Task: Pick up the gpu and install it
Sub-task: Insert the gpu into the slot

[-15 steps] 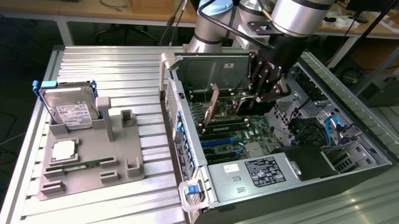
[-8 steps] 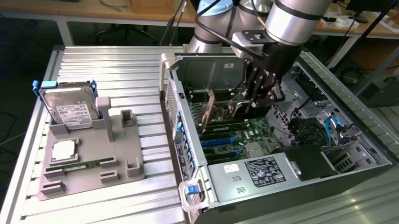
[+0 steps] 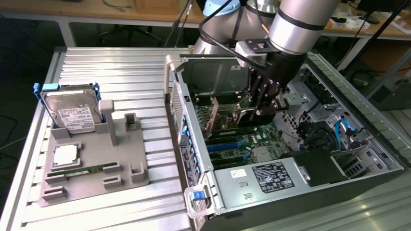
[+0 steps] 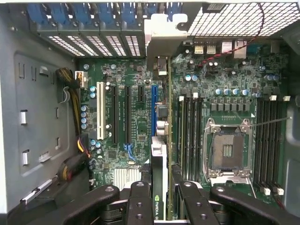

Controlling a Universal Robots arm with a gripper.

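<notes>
Hand (image 3: 265, 102) grips the gpu (image 4: 159, 157) edge-on inside the computer case (image 3: 183, 113), aligned over a blue slot (image 4: 153, 105), apparently not fully seated.

gpu (image 4: 158, 197) edge-on in wrist view, one end cut by picture edge between gripper (image 4: 161, 206) fingers (image 4: 140, 201). In exterior view gpu (image 3: 251, 119) largely masked by gripper (image 3: 264, 107) (fan side not discernible). Contact of card with motherboard (image 4: 136, 122): cannot tell. Top edge of exterior view cuts off arm (image 3: 301, 19). Label print on hard drive (image 3: 74, 108) too small to read.
</notes>
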